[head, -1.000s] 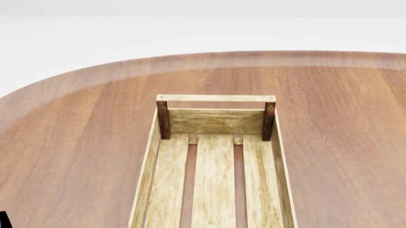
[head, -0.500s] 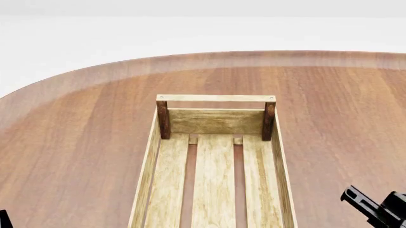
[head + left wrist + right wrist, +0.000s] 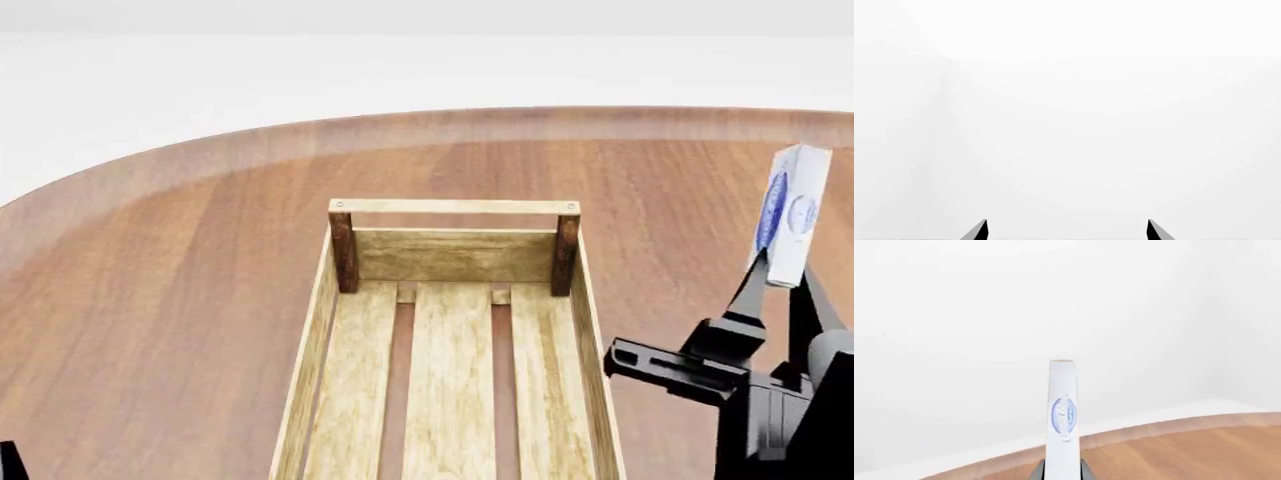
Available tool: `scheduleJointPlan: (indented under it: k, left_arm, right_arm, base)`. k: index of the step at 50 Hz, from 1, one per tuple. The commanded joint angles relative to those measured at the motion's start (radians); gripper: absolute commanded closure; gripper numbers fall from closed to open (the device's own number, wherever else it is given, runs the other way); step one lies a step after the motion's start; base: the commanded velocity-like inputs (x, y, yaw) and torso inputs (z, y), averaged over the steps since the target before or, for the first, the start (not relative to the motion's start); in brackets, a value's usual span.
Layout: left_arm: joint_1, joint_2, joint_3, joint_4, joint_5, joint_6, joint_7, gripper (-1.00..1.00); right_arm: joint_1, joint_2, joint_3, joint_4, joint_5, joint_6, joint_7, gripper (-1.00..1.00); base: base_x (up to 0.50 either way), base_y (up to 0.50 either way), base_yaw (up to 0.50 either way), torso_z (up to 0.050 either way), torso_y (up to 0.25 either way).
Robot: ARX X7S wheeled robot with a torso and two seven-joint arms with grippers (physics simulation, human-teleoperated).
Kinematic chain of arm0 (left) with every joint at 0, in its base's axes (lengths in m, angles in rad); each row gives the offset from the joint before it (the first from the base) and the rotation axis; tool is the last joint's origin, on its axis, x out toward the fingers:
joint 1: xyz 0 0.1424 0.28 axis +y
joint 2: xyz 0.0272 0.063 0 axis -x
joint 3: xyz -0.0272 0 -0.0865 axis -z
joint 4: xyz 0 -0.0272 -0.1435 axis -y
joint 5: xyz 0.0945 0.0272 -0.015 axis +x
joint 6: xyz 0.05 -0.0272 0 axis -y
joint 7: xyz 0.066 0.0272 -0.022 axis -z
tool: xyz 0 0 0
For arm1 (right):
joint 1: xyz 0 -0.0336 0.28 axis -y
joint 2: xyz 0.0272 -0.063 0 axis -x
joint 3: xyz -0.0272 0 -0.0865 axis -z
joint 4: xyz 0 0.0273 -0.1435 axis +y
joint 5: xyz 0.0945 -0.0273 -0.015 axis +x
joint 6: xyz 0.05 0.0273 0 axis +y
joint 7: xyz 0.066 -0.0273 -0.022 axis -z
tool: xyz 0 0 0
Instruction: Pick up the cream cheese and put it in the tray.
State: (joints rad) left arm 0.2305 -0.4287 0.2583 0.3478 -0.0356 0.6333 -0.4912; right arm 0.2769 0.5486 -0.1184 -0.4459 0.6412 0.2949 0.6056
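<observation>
The cream cheese (image 3: 790,213), a small flat white box with a blue oval logo, is held on edge in the air by my right gripper (image 3: 781,285), to the right of the tray and above the table. In the right wrist view the box (image 3: 1063,415) stands upright between the two fingers, which are shut on its lower end. The tray (image 3: 454,255) is a long light-wood slatted crate with dark brown corner posts in the middle of the head view; nothing lies in its visible part. My left gripper (image 3: 1066,231) is open and faces blank white space.
The round brown wooden table (image 3: 174,260) carries the tray; its far curved edge (image 3: 441,118) meets a white background. The right arm's black body (image 3: 787,420) fills the lower right corner of the head view. A black tip of the left arm (image 3: 8,462) shows at the lower left.
My right arm has risen into the head view from the lower right, carrying the cream cheese up beside the tray. The tray and the left arm have not moved.
</observation>
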Motion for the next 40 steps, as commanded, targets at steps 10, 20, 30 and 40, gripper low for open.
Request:
scheduleJointPlan:
  k: [10,20,30,40]
  left_arm:
    - [-0.005,0.001,0.003,-0.006,-0.003,-0.004,-0.004,-1.0]
    - [-0.005,-0.001,0.003,-0.008,-0.008,-0.001,-0.005,-1.0]
    - [-0.004,-0.001,0.004,-0.011,-0.008,0.002,-0.007,-1.0]
    - [-0.003,-0.006,0.002,-0.003,-0.011,-0.002,-0.009,-1.0]
  right_arm:
    - [0.125,0.109,-0.051,-0.035,0.102,0.066,-0.217,1.0]
    - [0.204,0.138,-0.109,-0.007,0.141,0.141,-0.3,1.0]
    - [0.272,0.178,-0.169,0.026,0.241,0.239,-0.436,1.0]
    - [0.35,0.208,-0.198,0.012,0.342,0.345,-0.496,1.0]
  base:
    - [0.0,0.0,0.0,0.0,0.0]
    - [0.0,0.0,0.0,0.0,0.001]
    - [0.0,0.0,0.0,0.0,0.001]
    - [0.0,0.0,0.0,0.0,0.0]
